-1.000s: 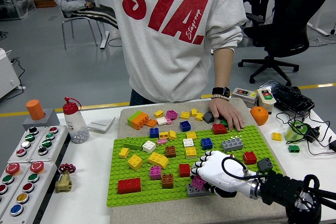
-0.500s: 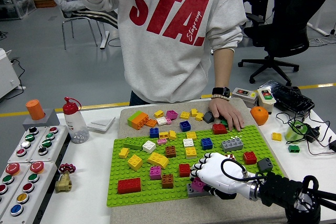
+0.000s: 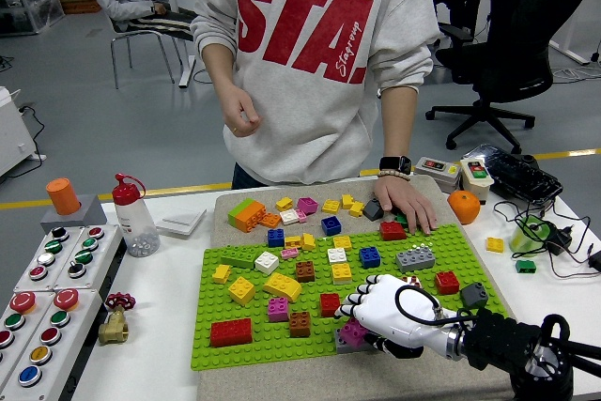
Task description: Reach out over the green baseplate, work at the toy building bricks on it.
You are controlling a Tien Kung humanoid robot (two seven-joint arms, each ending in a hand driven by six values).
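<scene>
The green baseplate [image 3: 246, 307] lies on a tan mat in the middle of the table and carries several bricks in red, yellow, blue, brown, white and grey. My right hand [image 3: 360, 315], white with black arm, reaches in from the lower right over the plate's near right part. Its fingers are curled onto a small magenta brick [image 3: 353, 333] that sits on a grey brick [image 3: 342, 346] at the plate's front edge. A red brick [image 3: 330, 304] stands just left of the fingers. My left hand is out of view.
A person stands at the far side, one hand [image 3: 409, 208] resting flat on the plate's far right edge, the other [image 3: 242, 117] held up in front of the waist. Loose bricks [image 3: 282, 210] lie on the mat behind. A button panel [image 3: 47, 288] and bottle [image 3: 134, 218] stand at the left, cables at the right.
The person's raised arm has come down to waist height. My right hand has shifted slightly down and stays on the magenta brick. The bricks have not moved.
</scene>
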